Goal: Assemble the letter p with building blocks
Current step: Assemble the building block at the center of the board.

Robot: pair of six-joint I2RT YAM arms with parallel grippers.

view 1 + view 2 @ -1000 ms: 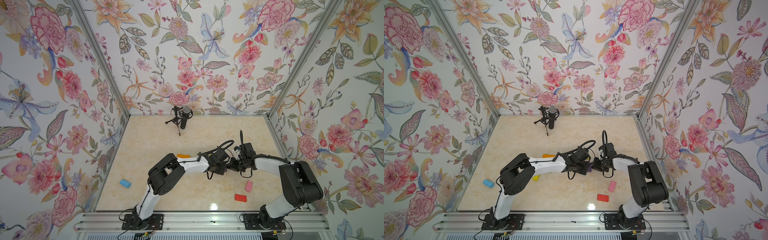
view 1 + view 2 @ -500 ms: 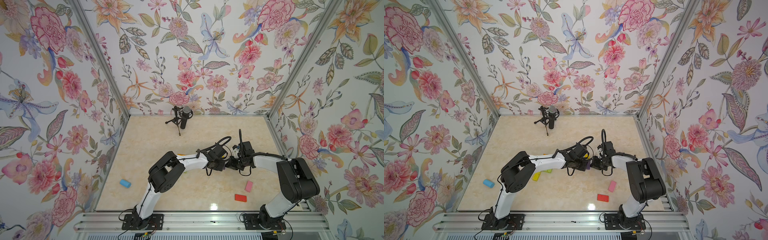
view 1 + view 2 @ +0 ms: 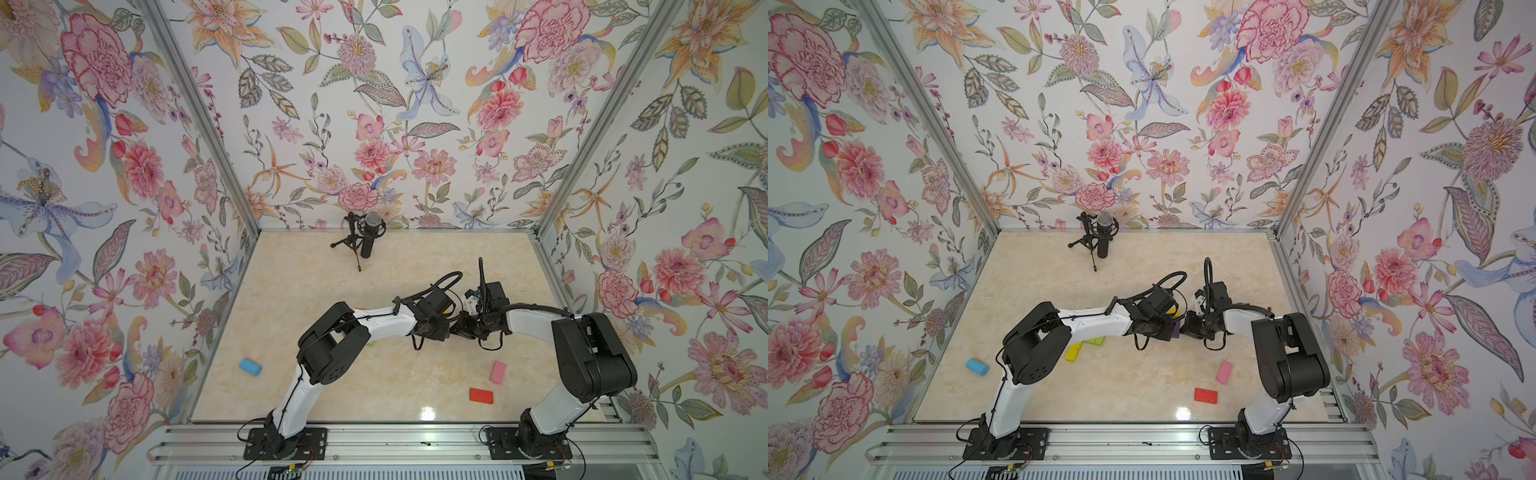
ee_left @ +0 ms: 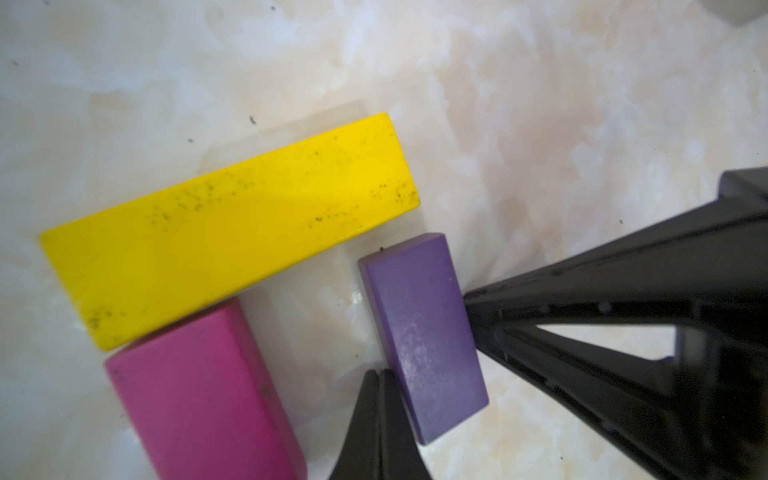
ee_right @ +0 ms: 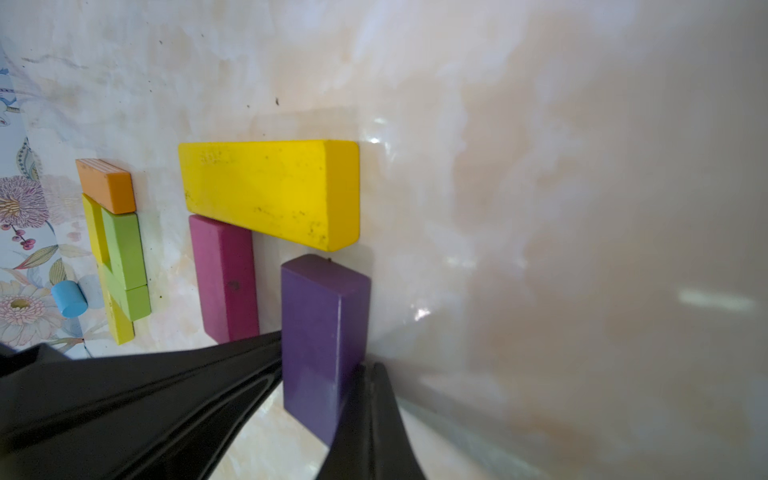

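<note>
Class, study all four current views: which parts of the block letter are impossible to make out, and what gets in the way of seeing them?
- Both top views: the left arm hides nearly all of the large yellow block and magenta block; only a sliver of the purple block shows.
- Left wrist view: the magenta block runs off the bottom edge.
- Right wrist view: the right gripper covers part of the purple block's near end.

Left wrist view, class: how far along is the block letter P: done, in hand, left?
Done: the magenta block butts against one end of the yellow block. In hand: the left gripper and right gripper, both shut, flank the purple block, which sits just short of the yellow's other end. Left: the loop's fourth side looks open; pink block and red block lie unused.
</note>
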